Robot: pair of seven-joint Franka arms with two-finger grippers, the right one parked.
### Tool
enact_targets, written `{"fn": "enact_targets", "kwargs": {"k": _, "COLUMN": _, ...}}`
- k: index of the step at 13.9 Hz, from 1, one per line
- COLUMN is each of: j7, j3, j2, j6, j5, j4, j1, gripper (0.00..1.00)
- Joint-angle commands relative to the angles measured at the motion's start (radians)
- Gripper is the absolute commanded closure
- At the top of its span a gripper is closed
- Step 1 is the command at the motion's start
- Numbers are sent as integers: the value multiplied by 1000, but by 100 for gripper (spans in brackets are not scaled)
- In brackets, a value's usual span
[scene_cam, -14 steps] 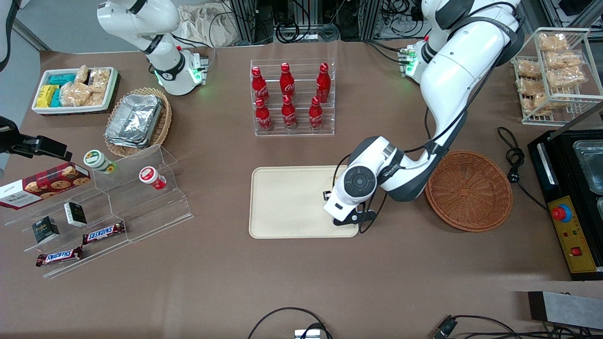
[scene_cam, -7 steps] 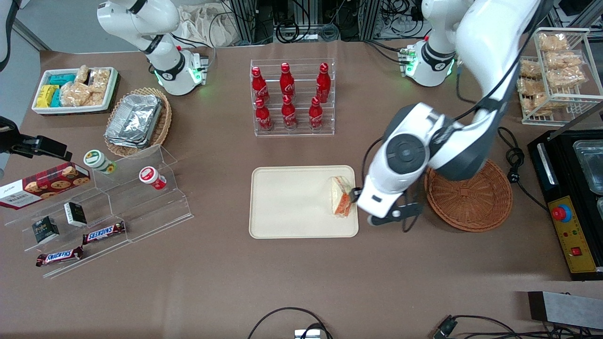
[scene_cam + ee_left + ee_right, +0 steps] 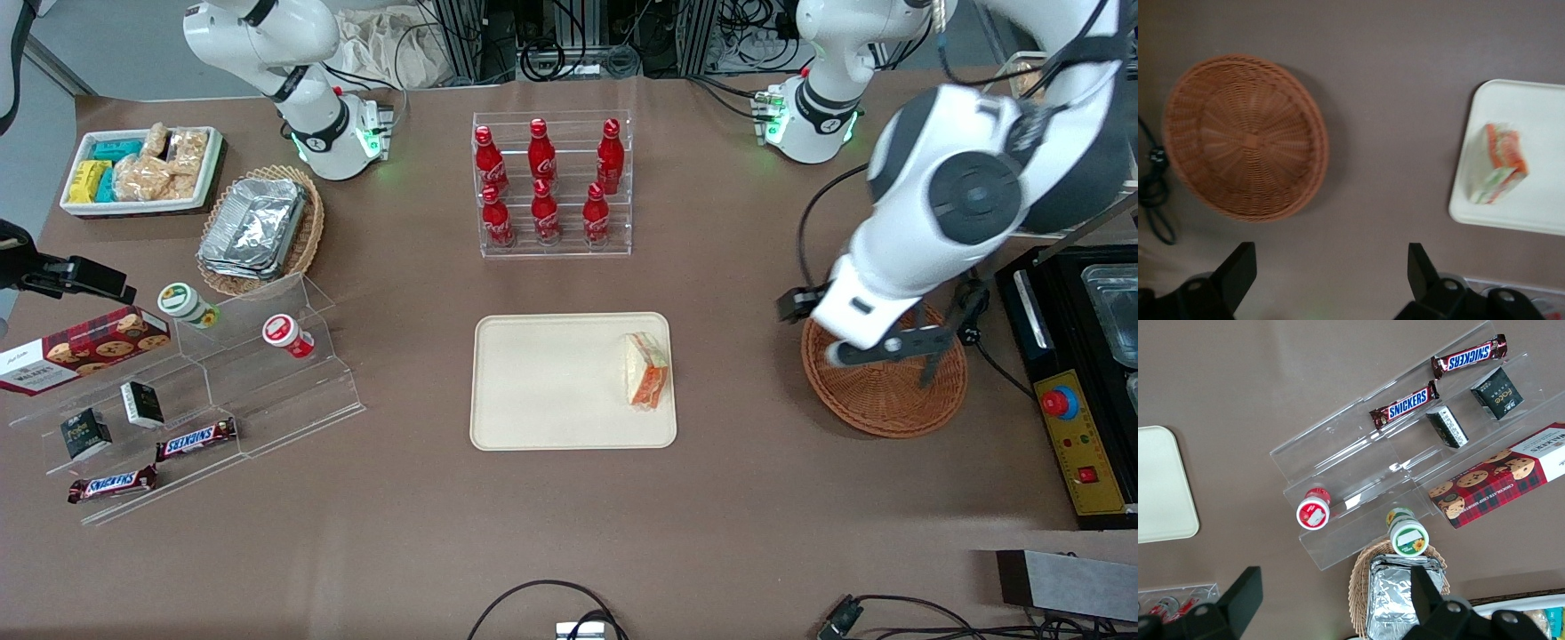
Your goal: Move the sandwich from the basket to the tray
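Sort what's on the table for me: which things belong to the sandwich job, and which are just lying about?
Job:
sandwich, lying on the tray
basket
hand, open, above the table beside the basket

Lying about:
cola bottles in their rack
foil containers
Snickers bars
cookie box
bagged pastries

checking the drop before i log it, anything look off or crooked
Nothing is spilled or damaged. The wrapped triangular white-bread sandwich lies inside the flat cream plastic tray, close to the rim nearest the round reddish-brown wicker basket. The hand hangs open above the table beside the basket.
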Motion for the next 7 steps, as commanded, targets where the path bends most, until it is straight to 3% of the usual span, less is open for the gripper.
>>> {"fn": "enact_targets", "kwargs": {"k": 1, "j7": 194, "j3": 200, "j2": -147, "j6": 14, "j5": -40, "j4": -148, "j1": -80, "gripper": 0}}
{"fn": "enact_targets", "kwargs": {"k": 4, "j7": 394, "j3": 275, "j2": -178, "j6": -4, "j5": -23, "j4": -170, "j1": -68, "gripper": 0}}
{"fn": "enact_targets", "kwargs": {"k": 7, "j7": 469, "j3": 276, "j2": -170, "j6": -14, "j5": 37, "j4": -150, "j1": -36, "gripper": 0}}
